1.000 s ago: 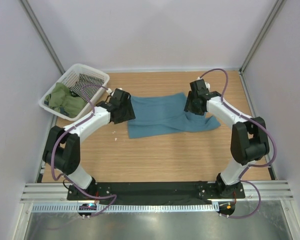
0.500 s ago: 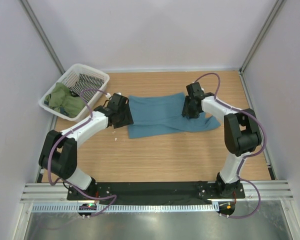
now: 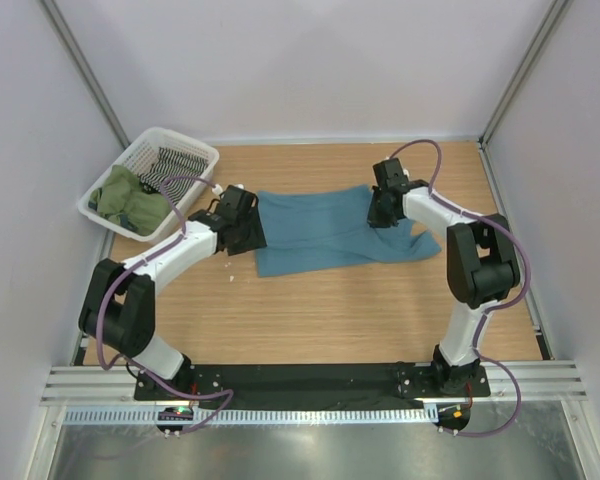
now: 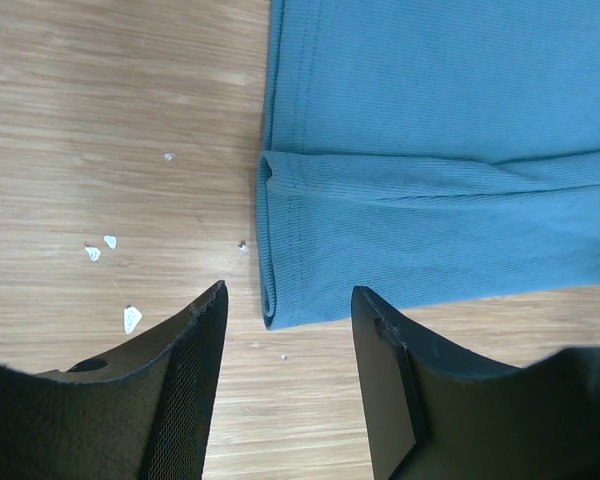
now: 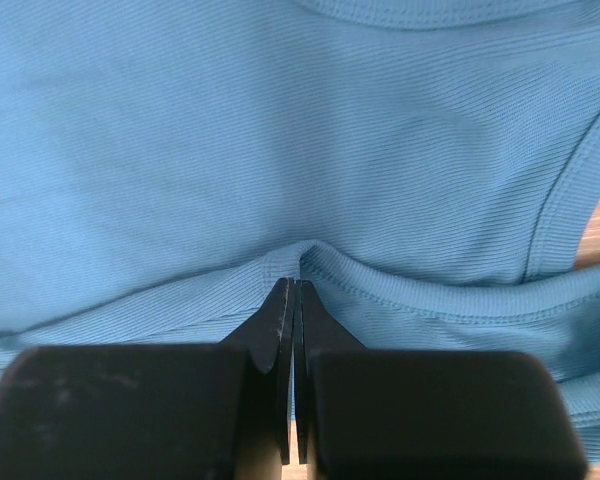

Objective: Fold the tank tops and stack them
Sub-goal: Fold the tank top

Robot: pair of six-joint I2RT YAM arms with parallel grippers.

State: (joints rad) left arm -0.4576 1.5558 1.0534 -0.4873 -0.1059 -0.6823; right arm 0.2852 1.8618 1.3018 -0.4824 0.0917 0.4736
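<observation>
The teal-blue tank top [image 3: 335, 232] lies spread across the far middle of the wooden table [image 3: 310, 310], folded lengthwise into a long band with its near layer sticking out a little at the right end. The left arm [image 3: 170, 255] rises from its base at the near edge, bends its elbow out to the left and stretches its forearm low over the table toward the left end of the top. The left gripper [image 4: 289, 290] is tilted down there with its jaws apart, one finger over bare wood and the other by the hem, so that the near left corner of the folded cloth shows in the gap between them; I cannot tell whether the fingers touch the cloth. A few white specks [image 4: 130, 318] lie on the wood just left of that corner. The right arm [image 3: 450, 215] bends its elbow out to the right and reaches back and inward to the right part of the top, with the wrist turned downward. The right gripper [image 5: 293, 285] has its fingers pressed together, pinching a small raised pucker of the blue fabric beside a stitched armhole edge. The olive-green tank top [image 3: 130, 200] sits crumpled in a white basket [image 3: 195, 152] at the far left corner, next to a striped cloth [image 3: 175, 168], well apart from both grippers.
</observation>
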